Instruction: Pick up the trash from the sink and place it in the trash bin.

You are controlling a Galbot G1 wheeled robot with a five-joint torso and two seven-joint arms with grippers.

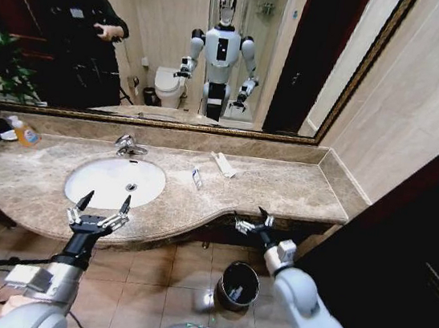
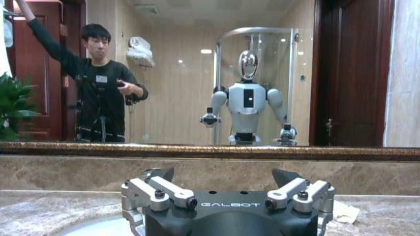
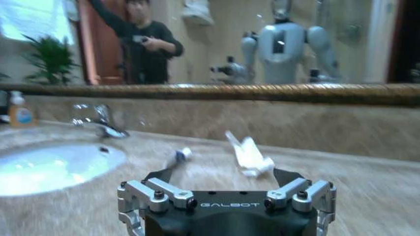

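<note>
Left gripper (image 1: 107,202) is hovering at the near edge of the sink (image 1: 87,189), fingers spread wide, holding nothing and touching nothing. Right gripper (image 1: 253,220) is hanging just off the near edge of the countertop (image 1: 281,190), right of the basin, fingers likewise spread and empty. Trash is lying on the counter right of the tap (image 1: 129,146): a small white tube (image 1: 196,178) near the basin's right rim, and a flat white packet (image 1: 223,164) farther back toward the mirror (image 1: 179,37). Trash bin (image 1: 237,285) is standing on the floor below the counter, just beside the right arm. Soap bottle (image 1: 25,134) is sitting far left.
</note>
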